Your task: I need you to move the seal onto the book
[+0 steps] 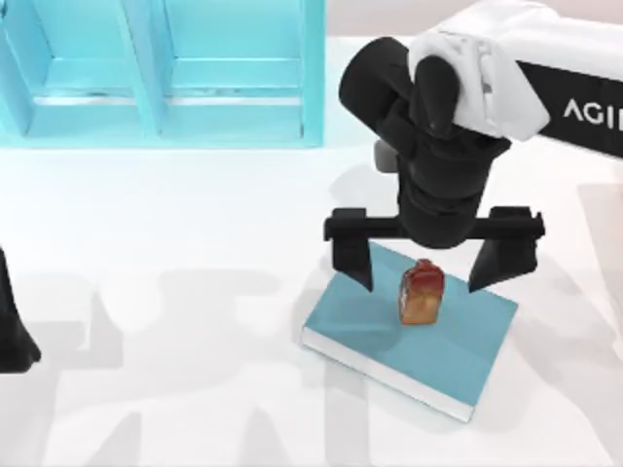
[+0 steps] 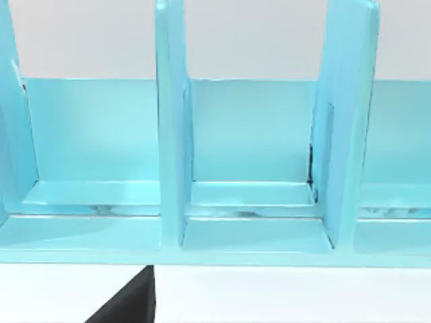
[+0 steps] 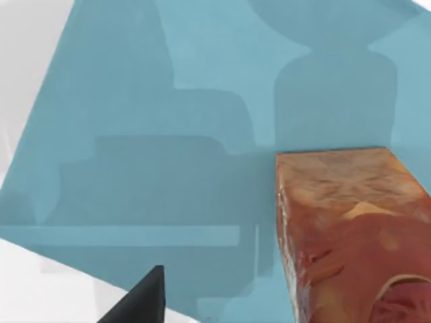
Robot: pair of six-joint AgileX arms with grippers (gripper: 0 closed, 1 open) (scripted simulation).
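The small brown-orange seal (image 1: 421,293) with its reddish top stands upright on the teal-blue book (image 1: 467,350), which lies flat right of the table's middle. My right gripper (image 1: 421,282) hangs open over the book, one black finger on each side of the seal with a clear gap to both. In the right wrist view the seal (image 3: 350,235) rests on the book's cover (image 3: 168,134), and one dark fingertip (image 3: 138,303) shows apart from it. My left arm (image 1: 14,331) sits parked at the table's left edge.
A large light-blue shelf unit (image 1: 165,68) with upright dividers stands along the back left; the left wrist view faces its compartments (image 2: 236,168). White tabletop (image 1: 175,341) spreads between the left arm and the book.
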